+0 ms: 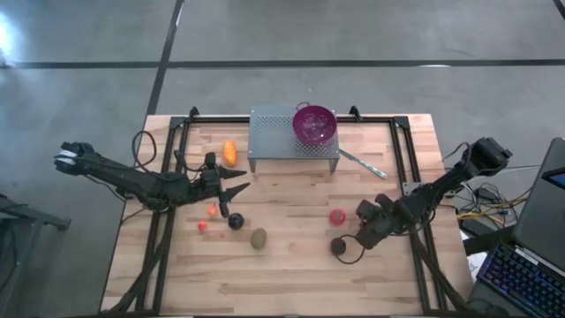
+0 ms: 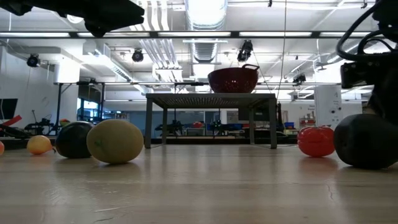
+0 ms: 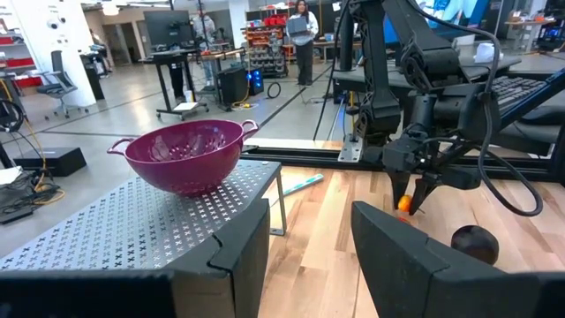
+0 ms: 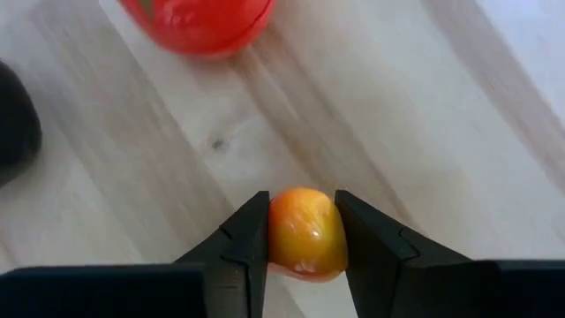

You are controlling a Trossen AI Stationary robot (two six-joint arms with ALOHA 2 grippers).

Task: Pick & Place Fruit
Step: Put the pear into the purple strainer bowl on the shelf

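My right gripper (image 4: pixel 303 234) is shut on a small orange-yellow ball (image 4: pixel 305 231), low over the table's right part (image 1: pixel 364 231). A red fruit (image 1: pixel 337 216) and a near-black round (image 1: pixel 340 246) lie beside it on the wood. My left gripper (image 1: pixel 237 184) hangs open over the table's left part and touches nothing. Around it lie an elongated orange fruit (image 1: pixel 230 152), a small orange ball (image 1: pixel 213 210), a small red ball (image 1: pixel 202 226), a second black round (image 1: pixel 236 221) and a brown-green oval (image 1: pixel 258 238). My right gripper pinches the orange-yellow ball's two sides (image 4: pixel 275 228) between its two fingers (image 4: pixel 250 237). The fingers come from above, slanting down, as the left wrist view shows (image 3: pixel 404 205). The ball sits close over the wood; whether it touches the wood, I cannot tell.
A purple perforated bowl (image 1: pixel 314 124) stands on a grey perforated metal stand (image 1: pixel 274 137) at the table's far middle. A thin silver utensil (image 1: pixel 362 163) lies to the right of the stand. Bare wood (image 1: pixel 291 274) shows along the near edge. A person stands far off in the room (image 3: pixel 302 22).
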